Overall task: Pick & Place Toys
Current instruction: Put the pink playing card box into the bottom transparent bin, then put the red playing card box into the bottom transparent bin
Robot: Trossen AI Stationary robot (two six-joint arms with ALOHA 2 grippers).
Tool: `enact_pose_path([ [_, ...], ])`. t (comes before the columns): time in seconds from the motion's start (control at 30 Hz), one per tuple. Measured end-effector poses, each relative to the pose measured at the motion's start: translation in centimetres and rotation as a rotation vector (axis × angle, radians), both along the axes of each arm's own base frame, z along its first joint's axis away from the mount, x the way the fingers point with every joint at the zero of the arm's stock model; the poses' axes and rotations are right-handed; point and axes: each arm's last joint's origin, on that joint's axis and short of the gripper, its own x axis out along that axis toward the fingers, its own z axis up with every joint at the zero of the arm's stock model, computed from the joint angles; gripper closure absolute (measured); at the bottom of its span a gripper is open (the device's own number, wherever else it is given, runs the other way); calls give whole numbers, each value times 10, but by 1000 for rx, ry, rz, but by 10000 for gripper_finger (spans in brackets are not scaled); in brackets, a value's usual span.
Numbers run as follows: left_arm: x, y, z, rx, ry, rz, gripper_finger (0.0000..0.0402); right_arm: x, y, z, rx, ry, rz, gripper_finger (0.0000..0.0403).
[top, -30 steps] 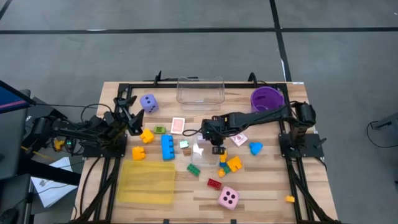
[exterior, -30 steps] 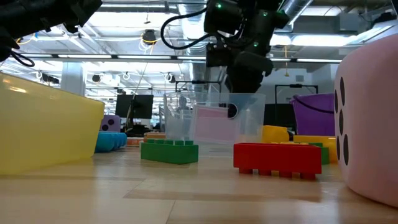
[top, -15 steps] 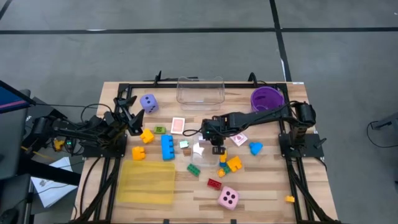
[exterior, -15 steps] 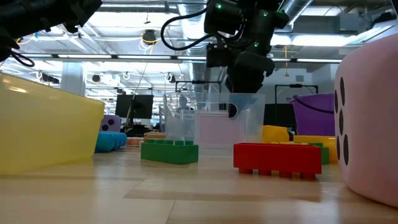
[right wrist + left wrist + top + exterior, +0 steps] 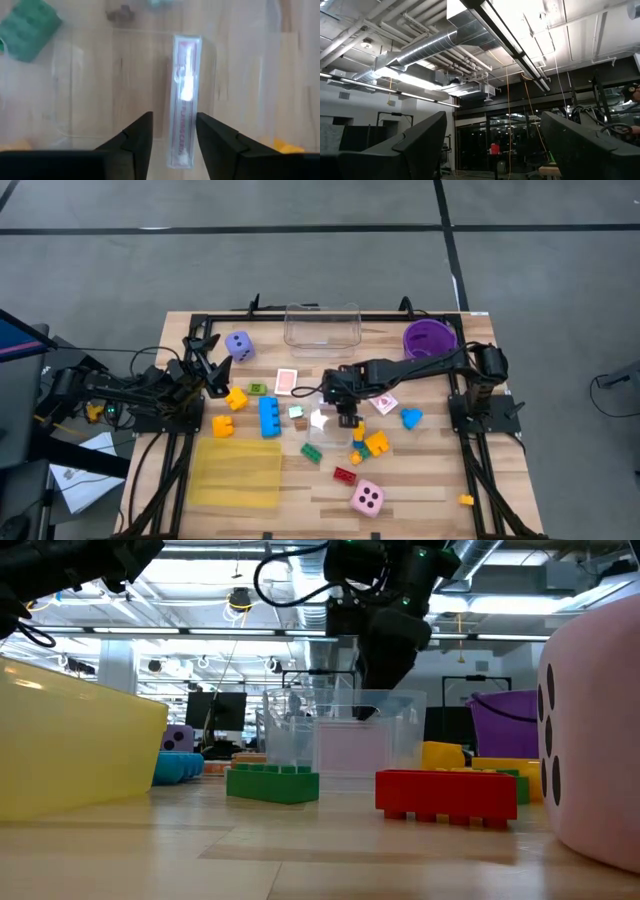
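A wooden table (image 5: 420, 490) is seen from above, scattered with small toys. A yellow translucent tray (image 5: 235, 473) lies at its front left.

The right arm reaches from the right edge to the table's centre. Its right gripper (image 5: 173, 122) hangs just above the rim of a small clear box (image 5: 400, 730). The claw is narrowly parted and holds nothing. The left gripper (image 5: 493, 115) waits at the table's left edge, its claw wide and empty, pointing up at the ceiling.

Inside the small clear box a pack of playing cards (image 5: 185, 115) stands on its thin edge, directly beneath the right claw.

The main risk is probably the pack tipping. Balanced on edge, it could fall flat or lean on a wall if a fingertip brushes it as the arm lifts away. A second risk is the box itself: it looks light, so a finger catching its rim could drag or upend it and spill the pack.

Loose pieces crowd close around the box. A green brick (image 5: 27, 30) sits just beside it, with yellow and orange bricks (image 5: 376, 443) near it and a red brick (image 5: 345, 475) nearer the front. A low sideways sweep could knock these about.

Most toys, including the pink die (image 5: 367, 497) and purple die (image 5: 239, 345), are not yet sorted.
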Motion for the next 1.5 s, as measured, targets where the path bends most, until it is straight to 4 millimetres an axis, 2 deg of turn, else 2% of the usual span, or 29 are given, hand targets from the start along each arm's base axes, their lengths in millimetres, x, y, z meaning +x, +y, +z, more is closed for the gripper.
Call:
enact_pose_path([
  [0.2,0,0,0,0,0,0,82,1,-1,14,-27,16,-41,249],
  [0.43,0,0,0,0,4,0,82,-5,-3,33,-21,-12,-216,248],
  [0.7,1,0,-1,0,20,0,82,-36,-5,79,-57,-126,-462,248],
  [0.83,2,0,-3,0,39,0,82,-47,3,89,-42,-154,-475,241],
  [0.97,3,0,-4,-5,51,-4,82,-55,13,89,-15,-130,-508,207],
  [1.2,4,0,-5,-18,53,-16,82,-86,15,94,74,41,-711,108],
  [1.4,4,0,-4,-18,53,-16,82,-85,23,92,131,57,-757,20],
  [1.5,4,0,-4,-18,53,-16,82,-81,23,83,119,86,-790,8],
])
